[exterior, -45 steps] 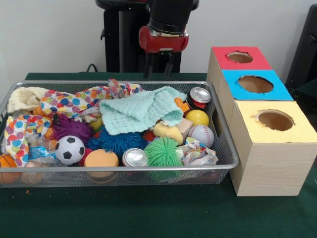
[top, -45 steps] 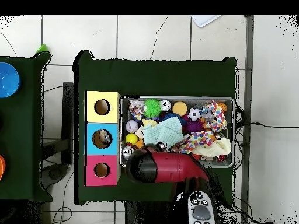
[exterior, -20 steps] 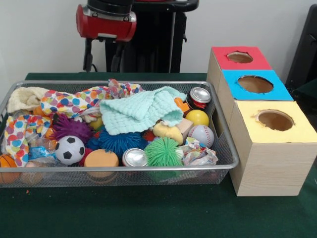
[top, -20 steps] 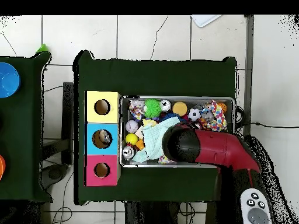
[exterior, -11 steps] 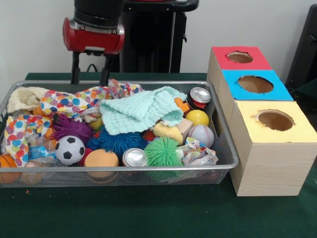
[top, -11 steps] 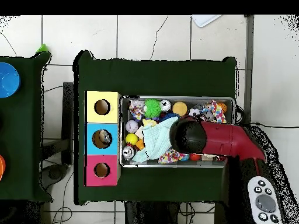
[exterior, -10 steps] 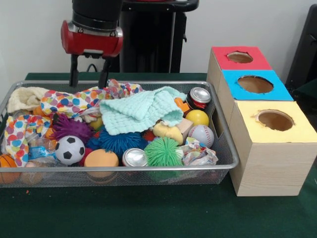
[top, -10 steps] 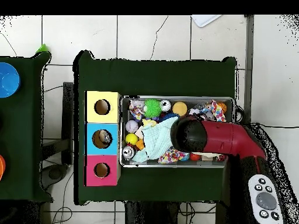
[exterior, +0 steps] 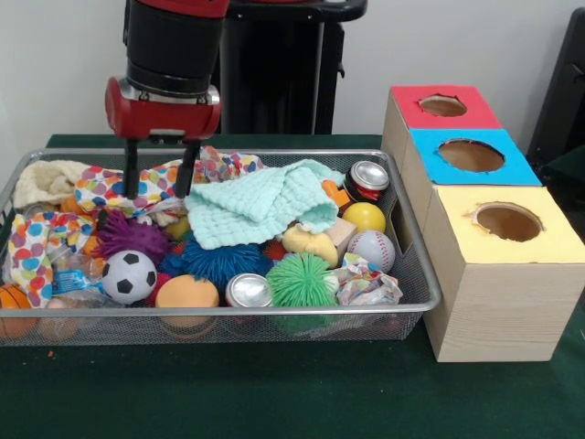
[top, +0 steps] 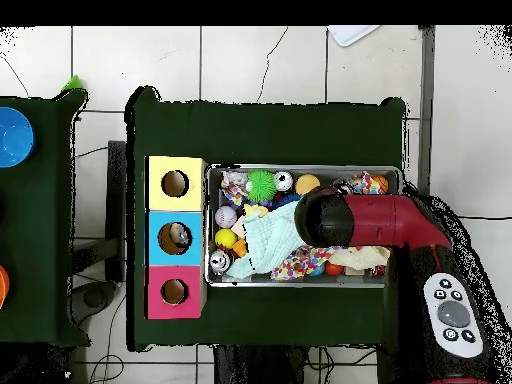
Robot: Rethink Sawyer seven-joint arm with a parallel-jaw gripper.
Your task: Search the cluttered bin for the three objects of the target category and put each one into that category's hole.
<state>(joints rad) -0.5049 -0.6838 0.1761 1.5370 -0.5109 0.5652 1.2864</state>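
Red and black robot arm point(top: 380, 235) covers middle of wire mesh bin point(top: 214, 176) in overhead view; contents beneath unseen. Orange basketball point(exterior: 11, 300) cut by front view's left edge. Mint green knitted cloth point(exterior: 260, 203) hides items under it. Contents of red and yellow box holes too dark to tell. Arm's upper part cut by front view's top edge.

The bin point(exterior: 430, 291) is silvery wire mesh with a smooth metal rim. The mint washcloth point(exterior: 260, 207) is waffle-textured cloth, the dotted fabric point(exterior: 128, 187) thin printed cloth. Two cans point(exterior: 249, 291) have shiny metal tops. The green ball point(exterior: 301, 280) looks rubbery and spiky. The boxes point(exterior: 498, 311) are matt pale wood with coloured paper tops
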